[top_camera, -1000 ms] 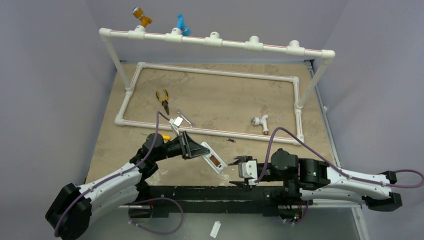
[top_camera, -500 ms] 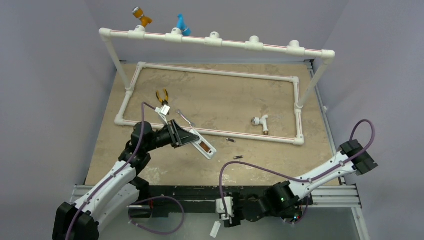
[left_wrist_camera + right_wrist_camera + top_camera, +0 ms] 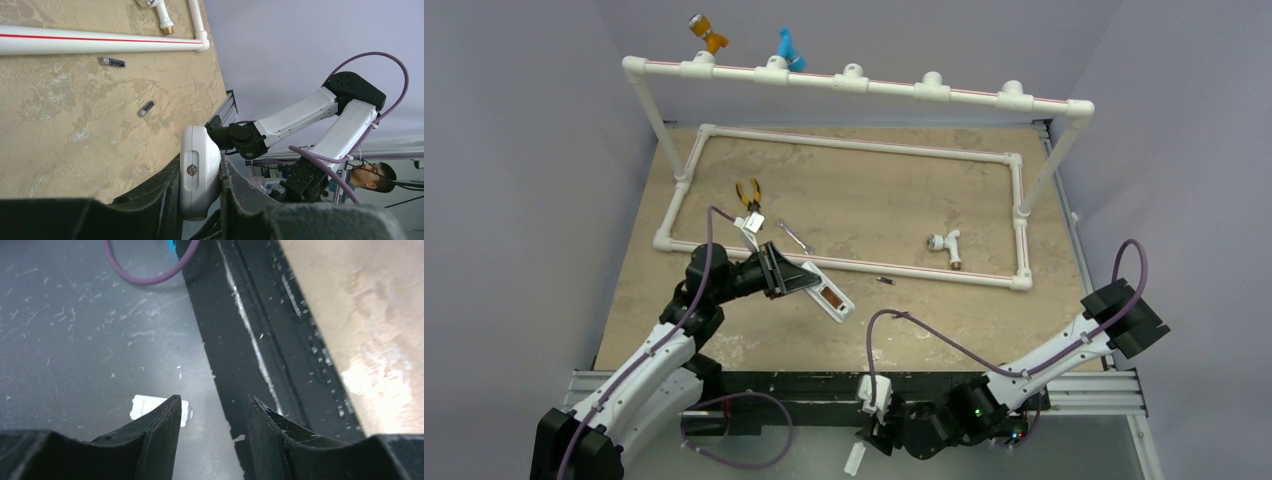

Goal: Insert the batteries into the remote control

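The left gripper (image 3: 786, 276) clamps the white remote control (image 3: 829, 297) by one end above the sandy table (image 3: 924, 200), just on the near side of the white PVC pipe frame (image 3: 854, 146). The handset's back faces up in the overhead view, with a brownish recess showing in it. In the left wrist view the remote control (image 3: 199, 177) sits pinched edge-on between the two dark fingers (image 3: 165, 185).

The two batteries lie loose on the tabletop, away from the handset. One battery (image 3: 112, 62) rests just beside the frame's near pipe and also shows from overhead (image 3: 884, 281). The other battery (image 3: 146, 108) lies closer to the table's near edge.

The right arm folds down over the front rail, and the right gripper (image 3: 871, 435) hangs off the table, over the grey floor. Its fingers (image 3: 150, 440) stand apart with nothing between them. A small flat white cover piece (image 3: 148, 407) lies on the floor, partly hidden behind one of those fingers. From overhead the same cover piece (image 3: 854, 459) sits just below the gripper.

Elsewhere on the table, yellow-handled pliers (image 3: 749, 198), a silver wrench (image 3: 795, 237) and a white pipe fitting (image 3: 946, 245) lie inside the frame.
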